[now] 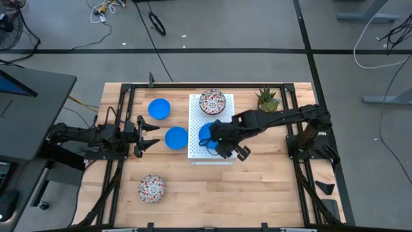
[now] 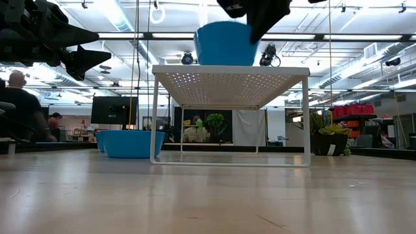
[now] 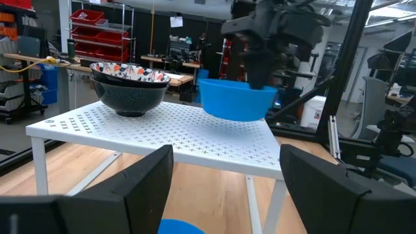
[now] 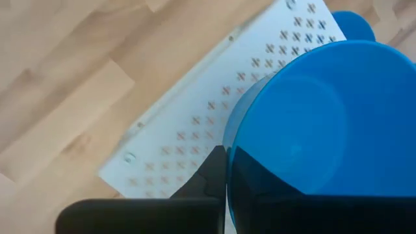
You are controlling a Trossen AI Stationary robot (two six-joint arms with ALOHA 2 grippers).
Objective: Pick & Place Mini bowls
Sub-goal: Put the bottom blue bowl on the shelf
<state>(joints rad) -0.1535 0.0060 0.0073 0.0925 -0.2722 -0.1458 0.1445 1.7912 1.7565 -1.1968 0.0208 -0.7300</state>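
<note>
Two grippers are in my view: the right gripper (image 1: 222, 138) pinches the rim of a plain bright blue bowl (image 3: 236, 99), seemingly just above the white perforated board (image 3: 195, 133). A floral bowl (image 3: 130, 86) sits there too. The left gripper (image 1: 149, 136) waits spread over the wooden table (image 1: 270, 180); workshop shelving lies beyond.

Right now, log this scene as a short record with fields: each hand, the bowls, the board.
right hand: shut on blue bowl by its rim, over the white board
left hand: open, empty, beside a blue bowl on the table
on board: patterned bowl
on table: another blue bowl, another patterned bowl
</note>
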